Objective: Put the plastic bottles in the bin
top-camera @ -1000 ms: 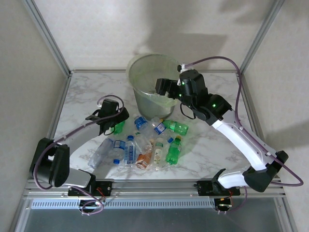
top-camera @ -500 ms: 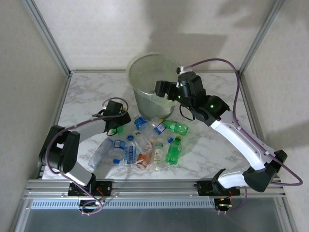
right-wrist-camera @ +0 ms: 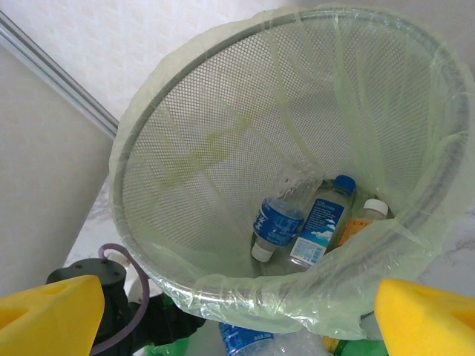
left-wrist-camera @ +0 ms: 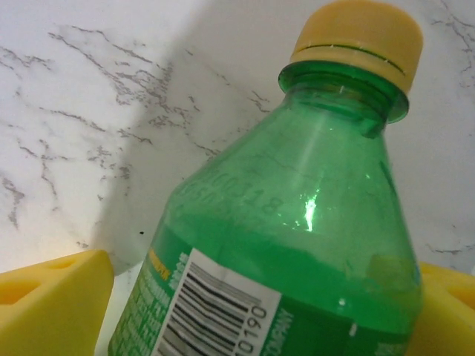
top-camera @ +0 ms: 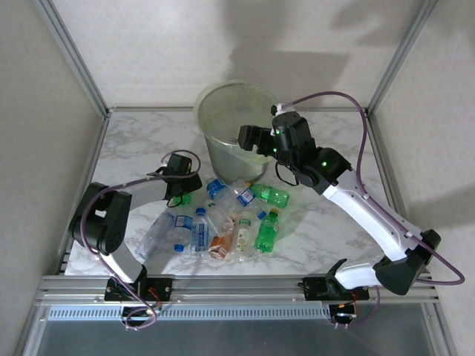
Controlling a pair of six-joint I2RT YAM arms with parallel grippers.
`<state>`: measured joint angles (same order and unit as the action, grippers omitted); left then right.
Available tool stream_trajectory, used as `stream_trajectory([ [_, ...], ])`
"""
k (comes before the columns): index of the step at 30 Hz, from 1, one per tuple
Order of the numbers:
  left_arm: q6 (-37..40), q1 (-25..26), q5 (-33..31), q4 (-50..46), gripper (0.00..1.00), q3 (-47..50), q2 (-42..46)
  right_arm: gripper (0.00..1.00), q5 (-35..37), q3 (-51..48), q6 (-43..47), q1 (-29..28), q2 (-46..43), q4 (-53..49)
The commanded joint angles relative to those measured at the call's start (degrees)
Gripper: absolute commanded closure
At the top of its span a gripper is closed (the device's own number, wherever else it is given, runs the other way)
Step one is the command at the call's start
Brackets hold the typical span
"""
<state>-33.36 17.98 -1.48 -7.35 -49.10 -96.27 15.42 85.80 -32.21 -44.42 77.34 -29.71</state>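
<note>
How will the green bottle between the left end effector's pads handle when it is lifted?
Probably light: the green bottle looks empty, with no liquid line visible. Its round, glossy wall may slip or dent between the pads. On the smooth marble table, it could roll if nudged.

Cut off at the bottom edge of the left wrist view: green bottle [left-wrist-camera: 297,245] below its barcode label [left-wrist-camera: 215,311], plus both yellow pads [left-wrist-camera: 52,300] of the left gripper [left-wrist-camera: 263,326]. Contact between pad and bottle: cannot tell. From above, fingertips tucked beneath the wrist housing [top-camera: 178,165]. In the right wrist view, orange-labelled bottle [right-wrist-camera: 355,222] half hidden behind the near rim of the bin [right-wrist-camera: 178,178]; outside it, blue-labelled bottle [right-wrist-camera: 241,343] cropped at the bottom edge. Label print mostly too small to read.
</note>
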Motion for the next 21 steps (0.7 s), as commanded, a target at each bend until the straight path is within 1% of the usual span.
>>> stream_trajectory([
  [1, 1.0, -0.9, -1.7, 1.2, 0.14, -1.4, -1.6, 0.06, 1.2, -0.2, -0.6, -0.5, -0.8, 0.8],
  [21, 1.9, -1.1, -1.9, 0.5, 0.34, -2.7, -3.5, 0.07, 3.1, -1.3, -1.2, -0.4, -2.2, 0.6],
])
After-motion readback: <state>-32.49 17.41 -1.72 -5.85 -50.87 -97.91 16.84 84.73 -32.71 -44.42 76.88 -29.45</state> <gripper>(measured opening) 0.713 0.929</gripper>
